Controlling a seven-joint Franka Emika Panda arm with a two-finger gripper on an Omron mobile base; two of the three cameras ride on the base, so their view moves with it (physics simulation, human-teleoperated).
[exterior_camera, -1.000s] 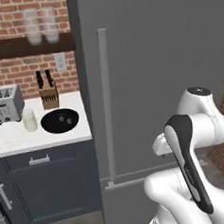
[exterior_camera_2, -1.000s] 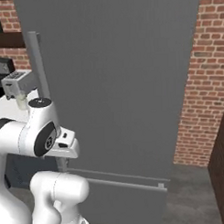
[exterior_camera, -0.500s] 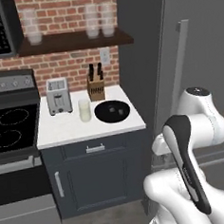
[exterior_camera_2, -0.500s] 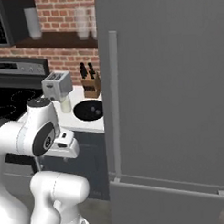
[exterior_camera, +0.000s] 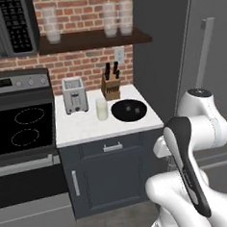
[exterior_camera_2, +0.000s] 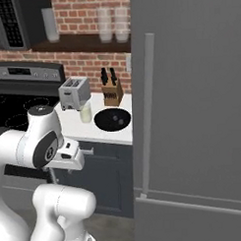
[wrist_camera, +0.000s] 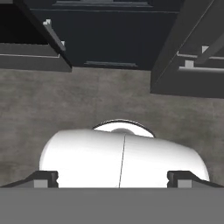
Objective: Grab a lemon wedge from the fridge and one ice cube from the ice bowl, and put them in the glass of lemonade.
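While the hand camera looks straight down at the floor, these lines hold:

Claw: two dark tips stand far apart at the bottom corners of the hand view, released, with nothing between them.
Below the claw: grey floor, dark cabinet fronts along the top edge; the tips are cut off by the frame's lower band.
Fridge: door closed, tall dark grey slab to the right of the bench; its long light grey handle runs vertically near the door's left edge. Its top and right side are cut off in both base views.
Ice bowl: black, round, lying flat on the white bench, near the right end, in front of the knife block. Two faint pale spots show inside; too small to make out.
Glass of lemonade: upright, just left of the ice bowl, beside the toaster.
Lemon wedge: hidden behind the closed fridge door.
Stove: left of the bench, partly cut off.
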